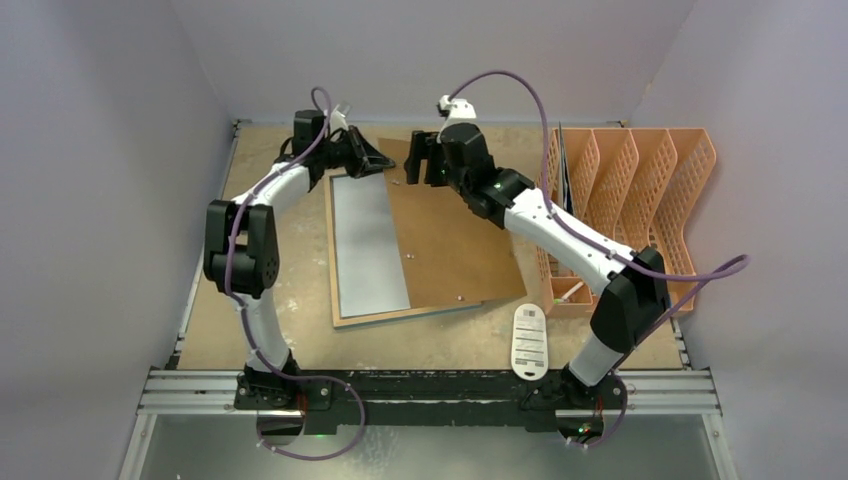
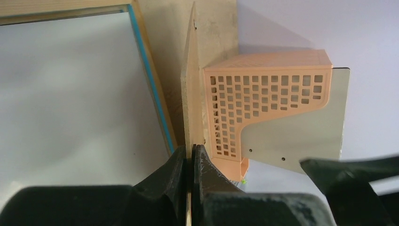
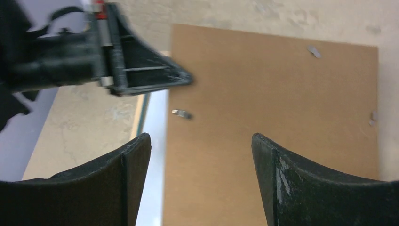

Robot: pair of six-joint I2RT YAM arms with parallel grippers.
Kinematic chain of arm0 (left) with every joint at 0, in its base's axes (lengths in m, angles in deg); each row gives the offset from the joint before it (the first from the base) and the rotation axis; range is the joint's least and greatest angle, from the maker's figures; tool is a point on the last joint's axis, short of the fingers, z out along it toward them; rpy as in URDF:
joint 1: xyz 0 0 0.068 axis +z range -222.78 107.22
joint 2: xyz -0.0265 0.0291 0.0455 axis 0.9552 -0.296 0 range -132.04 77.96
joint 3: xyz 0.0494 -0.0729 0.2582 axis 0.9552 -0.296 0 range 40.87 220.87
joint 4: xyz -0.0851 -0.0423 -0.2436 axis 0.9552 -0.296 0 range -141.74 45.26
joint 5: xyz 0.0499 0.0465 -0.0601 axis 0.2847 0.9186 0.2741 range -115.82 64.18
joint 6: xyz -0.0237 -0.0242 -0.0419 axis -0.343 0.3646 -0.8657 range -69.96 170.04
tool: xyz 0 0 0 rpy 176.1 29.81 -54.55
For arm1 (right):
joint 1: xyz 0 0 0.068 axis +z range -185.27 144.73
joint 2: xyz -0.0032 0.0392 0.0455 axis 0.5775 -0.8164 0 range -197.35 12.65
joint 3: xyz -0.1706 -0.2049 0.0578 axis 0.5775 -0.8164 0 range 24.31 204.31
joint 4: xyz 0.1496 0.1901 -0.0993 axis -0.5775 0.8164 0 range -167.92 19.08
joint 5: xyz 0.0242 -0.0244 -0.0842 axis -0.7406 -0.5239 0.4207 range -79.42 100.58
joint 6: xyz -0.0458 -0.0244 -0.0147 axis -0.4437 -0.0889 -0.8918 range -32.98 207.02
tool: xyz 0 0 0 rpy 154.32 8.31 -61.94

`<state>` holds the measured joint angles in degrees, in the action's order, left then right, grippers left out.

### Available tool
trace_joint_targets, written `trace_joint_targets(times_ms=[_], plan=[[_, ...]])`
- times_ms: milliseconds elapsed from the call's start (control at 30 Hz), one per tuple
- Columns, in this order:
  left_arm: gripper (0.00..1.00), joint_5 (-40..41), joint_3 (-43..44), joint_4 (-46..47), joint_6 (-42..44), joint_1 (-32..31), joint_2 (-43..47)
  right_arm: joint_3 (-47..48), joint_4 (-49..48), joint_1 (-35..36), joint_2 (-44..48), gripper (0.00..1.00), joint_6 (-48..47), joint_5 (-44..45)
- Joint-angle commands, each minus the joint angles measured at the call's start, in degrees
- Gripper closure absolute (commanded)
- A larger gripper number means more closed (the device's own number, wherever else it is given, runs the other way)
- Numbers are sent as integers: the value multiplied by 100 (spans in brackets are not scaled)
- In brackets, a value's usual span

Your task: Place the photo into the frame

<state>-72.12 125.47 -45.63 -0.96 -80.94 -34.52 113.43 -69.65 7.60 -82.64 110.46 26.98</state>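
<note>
The frame (image 1: pixel 336 250) lies flat on the table, its thin blue inner edge (image 2: pixel 150 80) and a pale pane (image 1: pixel 368 245) showing on the left. A brown backing board (image 1: pixel 455 230) covers its right part. My left gripper (image 1: pixel 385 163) is shut on the board's far left edge (image 2: pixel 189 94), the jaws pinching the thin sheet (image 2: pixel 192 153). My right gripper (image 1: pixel 421 162) hovers open above the board's far end (image 3: pixel 263 94), nothing between its fingers (image 3: pixel 201 141). The left gripper's tip (image 3: pixel 155 77) shows in the right wrist view. The photo is hidden or out of view.
An orange mesh file rack (image 1: pixel 640 195) stands at the right, holding a pale flat panel (image 2: pixel 301 136). A white labelled card (image 1: pixel 529 340) lies near the front edge. Small metal tabs (image 3: pixel 181 113) stick out of the board. Walls close in on the left, right and back.
</note>
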Motion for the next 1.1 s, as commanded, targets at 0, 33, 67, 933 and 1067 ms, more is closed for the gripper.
trace_joint_targets(times_ms=[0, 33, 67, 933, 1067], plan=[[100, -370, -168, 211, 638, 289, 161, -445, 88, -441, -8, 20, 958, -457], [100, -408, -216, 189, 711, 348, 184, -534, 39, -536, -8, 20, 1046, -546], [100, -463, -264, 186, 808, 433, 198, -592, -27, -618, -31, 20, 1096, -684], [100, -396, -556, -1142, 2179, 1626, -490, -771, 285, -1282, -1459, 2, 1523, -227], [100, -24, -382, -1590, 2436, 1630, -669, -918, 250, -1295, -1559, 1, 1465, -225]])
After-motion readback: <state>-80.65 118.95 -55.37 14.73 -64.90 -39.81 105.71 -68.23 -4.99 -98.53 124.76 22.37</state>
